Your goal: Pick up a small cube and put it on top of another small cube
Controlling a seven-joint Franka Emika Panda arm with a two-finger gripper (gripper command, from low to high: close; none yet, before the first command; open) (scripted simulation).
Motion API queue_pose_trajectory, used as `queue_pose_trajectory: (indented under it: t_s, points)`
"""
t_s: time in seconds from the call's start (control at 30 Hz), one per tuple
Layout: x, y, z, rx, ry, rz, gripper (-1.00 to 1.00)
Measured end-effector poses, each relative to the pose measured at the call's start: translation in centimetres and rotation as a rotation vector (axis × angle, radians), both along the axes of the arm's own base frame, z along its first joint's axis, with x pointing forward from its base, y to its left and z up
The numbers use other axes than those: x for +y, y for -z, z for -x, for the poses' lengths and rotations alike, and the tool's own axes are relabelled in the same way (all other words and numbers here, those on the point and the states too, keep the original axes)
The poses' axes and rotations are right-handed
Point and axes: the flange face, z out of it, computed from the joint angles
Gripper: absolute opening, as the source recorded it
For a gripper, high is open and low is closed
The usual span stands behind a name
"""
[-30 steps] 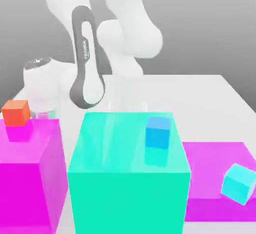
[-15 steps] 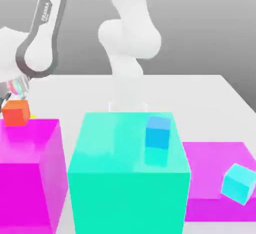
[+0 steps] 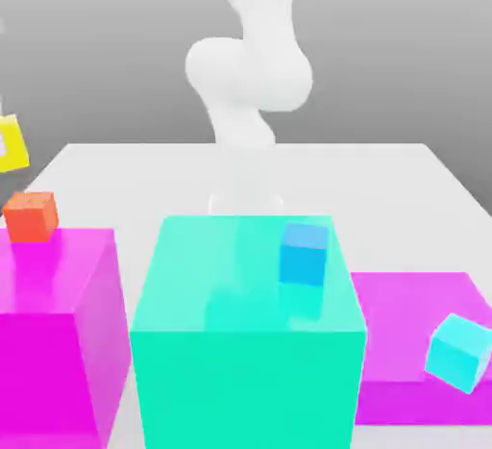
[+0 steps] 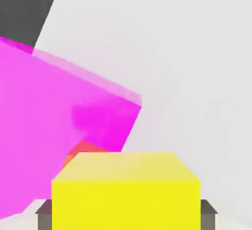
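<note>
The small yellow cube (image 4: 126,194) sits between my gripper's (image 4: 126,215) grey fingers (image 4: 44,216), which are shut on its two sides. In the exterior view the yellow cube (image 3: 10,145) hangs in the air at the far left edge, well above the table. Below it and slightly toward the exterior view's right, an orange-red cube (image 3: 32,215) rests on the tall magenta block (image 3: 58,312). From the hand camera the orange-red cube (image 4: 81,152) peeks out just beyond the yellow cube, on top of the magenta block (image 4: 59,125).
A big teal block (image 3: 245,341) stands in the middle with a blue cube (image 3: 304,253) on top. A tilted cyan cube (image 3: 459,351) lies on a flat magenta pad (image 3: 404,312) at the exterior view's right. The white arm base (image 3: 245,149) rises behind the teal block.
The arm swung toward the exterior view's left and rose out of the picture. The yellow cube came up from behind the magenta block and now hangs high in the grip.
</note>
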Motion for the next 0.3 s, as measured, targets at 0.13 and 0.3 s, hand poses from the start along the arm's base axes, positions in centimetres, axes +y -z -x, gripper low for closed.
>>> queue_pose_trajectory:
  t_s: [0.13, 0.3]
  points:
    - [0.6, 4.7, -0.3, 0.0, -0.004, 0.015, 1.0]
    - [0.6, 4.7, -0.3, 0.0, -0.004, 0.015, 1.0]
